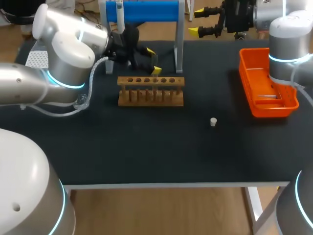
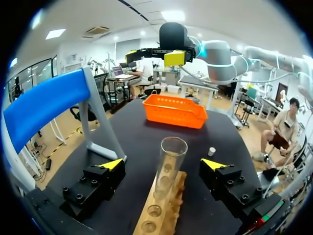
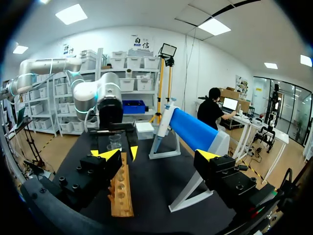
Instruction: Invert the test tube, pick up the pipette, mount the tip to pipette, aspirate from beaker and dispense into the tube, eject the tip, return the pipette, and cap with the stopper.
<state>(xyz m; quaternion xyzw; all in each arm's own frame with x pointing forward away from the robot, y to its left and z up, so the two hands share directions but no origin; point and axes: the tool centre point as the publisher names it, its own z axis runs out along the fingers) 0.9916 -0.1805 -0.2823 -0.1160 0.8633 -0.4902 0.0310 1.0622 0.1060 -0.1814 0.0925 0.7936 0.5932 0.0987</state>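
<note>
At 12 o'clock on the table (image 1: 146, 147): blue pipette stand (image 1: 146, 12), with the pipette (image 3: 164, 120) resting at one end of it. Just toward 6 o'clock from the stand is the wooden rack (image 1: 150, 90), its long side running 9 to 3.

Left end effector (image 1: 152, 60) hangs over the far side of the rack, fingers apart. Left wrist view: the clear test tube (image 2: 171, 156) stands upright in the rack, open mouth up, between the yellow fingertips (image 2: 110, 164). There is a gap on each side and neither finger touches it.

Right end effector (image 1: 197, 22) is up at 1 o'clock by the far edge, fingers apart, nothing between them.

Orange basket (image 1: 244, 81) sits at 2 o'clock, near the table's right edge.

Small white stopper (image 1: 213, 121) lies alone on the dark surface, at 4 o'clock from the rack and well apart from both rack and basket.
</note>
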